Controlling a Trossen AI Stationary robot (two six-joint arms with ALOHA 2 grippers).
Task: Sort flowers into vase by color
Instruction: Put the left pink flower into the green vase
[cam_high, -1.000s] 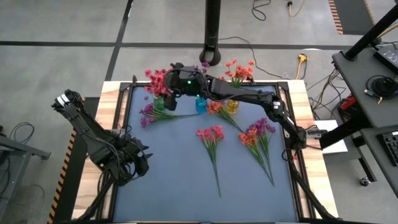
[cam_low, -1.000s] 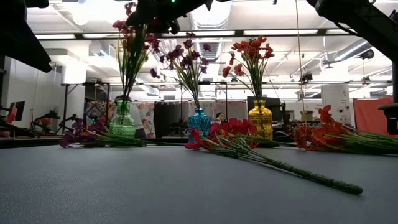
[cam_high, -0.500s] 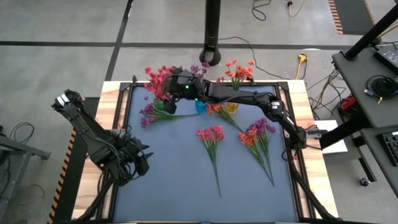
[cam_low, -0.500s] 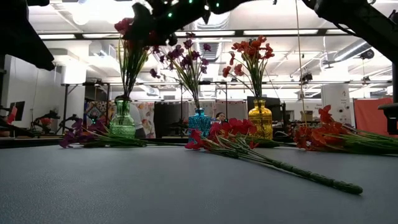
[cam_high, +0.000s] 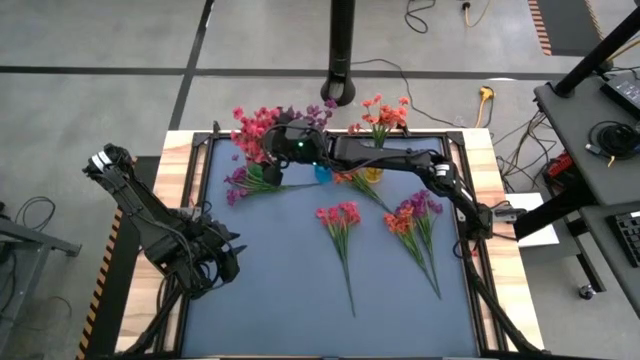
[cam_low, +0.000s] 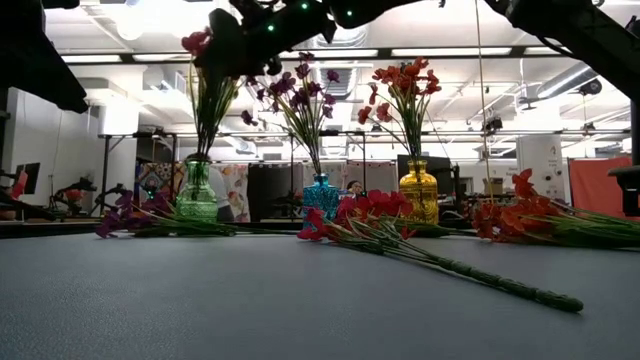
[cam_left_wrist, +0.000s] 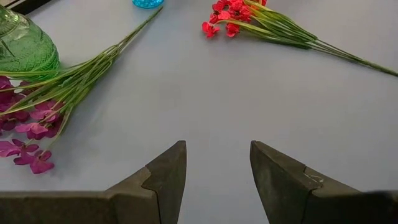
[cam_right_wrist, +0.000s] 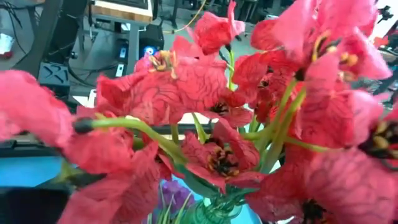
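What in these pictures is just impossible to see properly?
- Right gripper: the high view shows only the arm's back over the green vase; in the right wrist view pink-red blossoms fill the picture, so its fingers are hidden.
- Green vase in the high view: covered by that arm.

A robotics lab or workshop — bare concrete floor (cam_high: 120, 40) crossed by loose cables (cam_high: 520, 125), striped hazard tape (cam_high: 543, 25), an equipment bench (cam_high: 600, 130) beside the table (cam_high: 290, 270), and ceiling strip lights (cam_low: 440, 50) over distant workstations (cam_low: 60, 195).
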